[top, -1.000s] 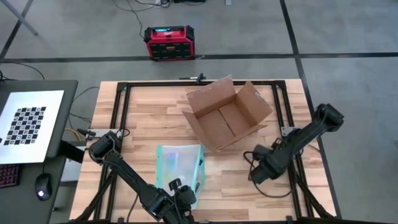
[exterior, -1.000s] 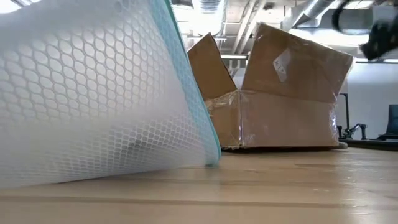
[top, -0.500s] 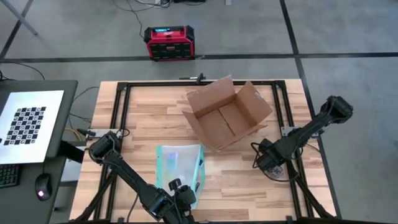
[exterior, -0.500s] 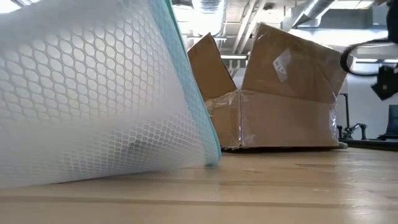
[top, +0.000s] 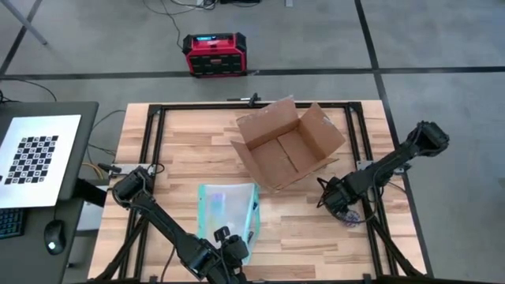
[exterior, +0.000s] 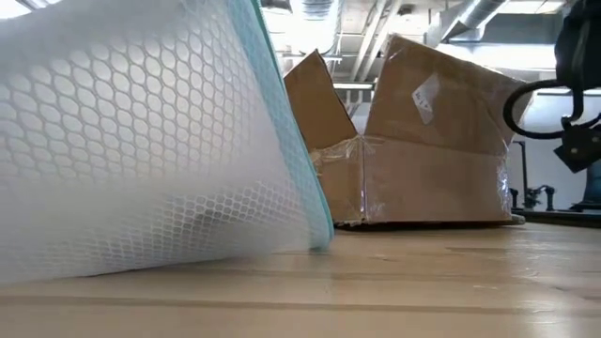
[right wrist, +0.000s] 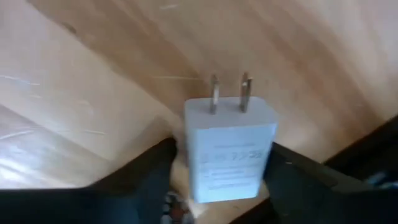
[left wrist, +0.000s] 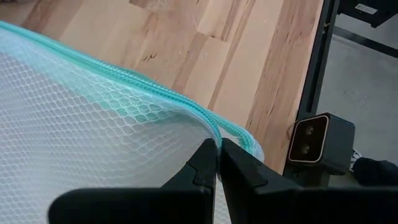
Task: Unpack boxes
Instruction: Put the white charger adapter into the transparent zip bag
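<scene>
A white two-pronged plug charger [right wrist: 229, 148] is between the closing jaws of the right tool [right wrist: 217, 171] beside the brown open-flapped cardboard box [top: 286, 146], for unloading, while the left tool [left wrist: 217, 163] is pinched shut on the clear teal-edged mesh pouch [left wrist: 93, 143].

- Grey concrete floor [top: 442, 47] crossed by dark lines surrounds the wooden worktop [top: 181, 150].
- A red and black case [top: 211, 54] sits on the floor beyond the worktop's far edge.
- A dark side desk [top: 47, 197] beside the worktop carries a checkerboard card [top: 35, 154] and a computer mouse [top: 53, 237].
- In the low view, ceiling ducts [exterior: 470, 14] and strip lights [exterior: 352, 86] show overhead.
</scene>
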